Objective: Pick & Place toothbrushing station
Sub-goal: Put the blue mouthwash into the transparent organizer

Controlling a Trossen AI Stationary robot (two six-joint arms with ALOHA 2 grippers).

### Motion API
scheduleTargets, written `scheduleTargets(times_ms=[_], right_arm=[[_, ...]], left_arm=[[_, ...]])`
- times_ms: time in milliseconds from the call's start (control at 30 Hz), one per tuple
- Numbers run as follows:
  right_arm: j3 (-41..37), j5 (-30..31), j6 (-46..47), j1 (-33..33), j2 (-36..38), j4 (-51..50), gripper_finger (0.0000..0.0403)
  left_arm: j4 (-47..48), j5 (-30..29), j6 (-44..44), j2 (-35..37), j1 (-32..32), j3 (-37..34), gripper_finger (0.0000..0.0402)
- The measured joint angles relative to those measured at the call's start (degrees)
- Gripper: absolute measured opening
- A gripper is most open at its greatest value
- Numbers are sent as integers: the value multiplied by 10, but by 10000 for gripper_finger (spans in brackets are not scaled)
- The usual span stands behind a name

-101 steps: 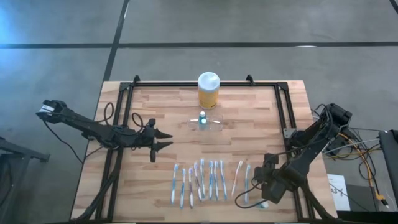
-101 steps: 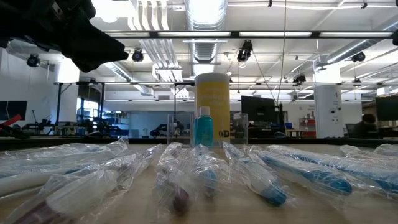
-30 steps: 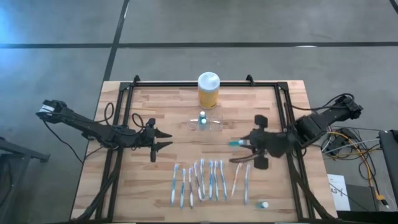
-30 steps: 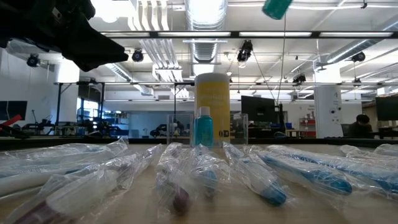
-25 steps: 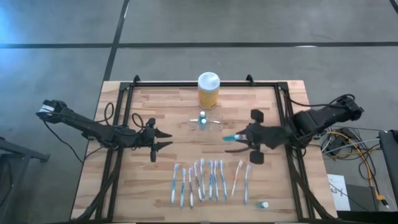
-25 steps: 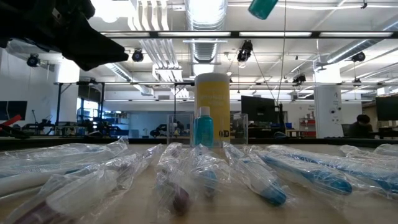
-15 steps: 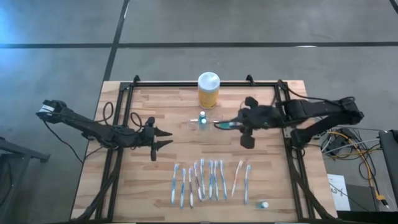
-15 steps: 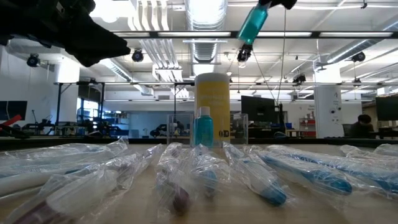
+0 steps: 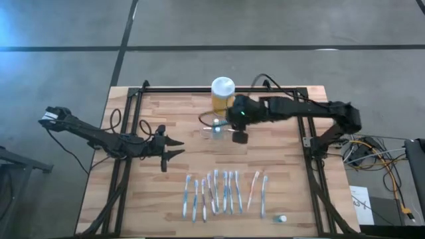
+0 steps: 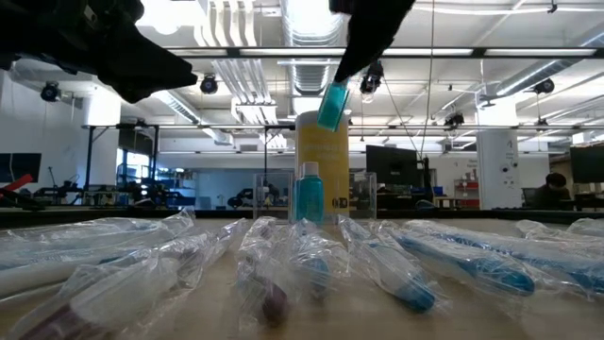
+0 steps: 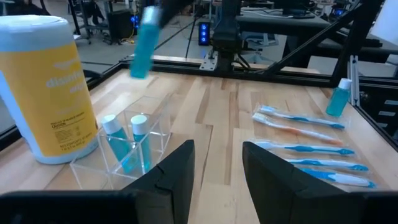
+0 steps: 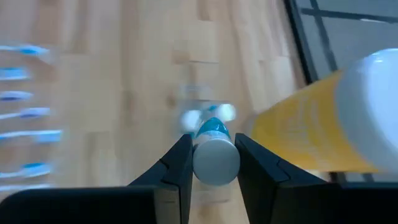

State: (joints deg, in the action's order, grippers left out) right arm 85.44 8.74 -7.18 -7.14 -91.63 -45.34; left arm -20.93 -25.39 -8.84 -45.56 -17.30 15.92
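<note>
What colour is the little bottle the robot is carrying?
The little bottle is teal blue; its white cap shows in the right wrist view. Left wrist view shows it best.

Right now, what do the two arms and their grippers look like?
Both arms are dark, slim and jointed. The left arm has a white patch at its outer end and black cable looped beside it; the left gripper ends in two pointed dark fingers. The right arm trails black cable; the right gripper has two flat dark fingers.

Both arms are dark, slim, jointed links with black cables looping along them. The left arm (image 9: 99,137) has a white patch at its outer end, and its gripper (image 9: 174,149) ends in two pointed black fingers. The right arm (image 9: 312,111) trails more cabling near its base.
</note>
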Motion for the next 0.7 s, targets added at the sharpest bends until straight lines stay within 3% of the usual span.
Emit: scheduleTargets(times_ms=[400, 700], right_arm=[[145, -10, -87, -54, -144, -116, 93], [211, -15, -109, -55, -188, -157, 94]], left_arm=[[4, 20, -1, 1, 0, -1, 140], [12, 26, 5, 3, 0, -1, 140]])
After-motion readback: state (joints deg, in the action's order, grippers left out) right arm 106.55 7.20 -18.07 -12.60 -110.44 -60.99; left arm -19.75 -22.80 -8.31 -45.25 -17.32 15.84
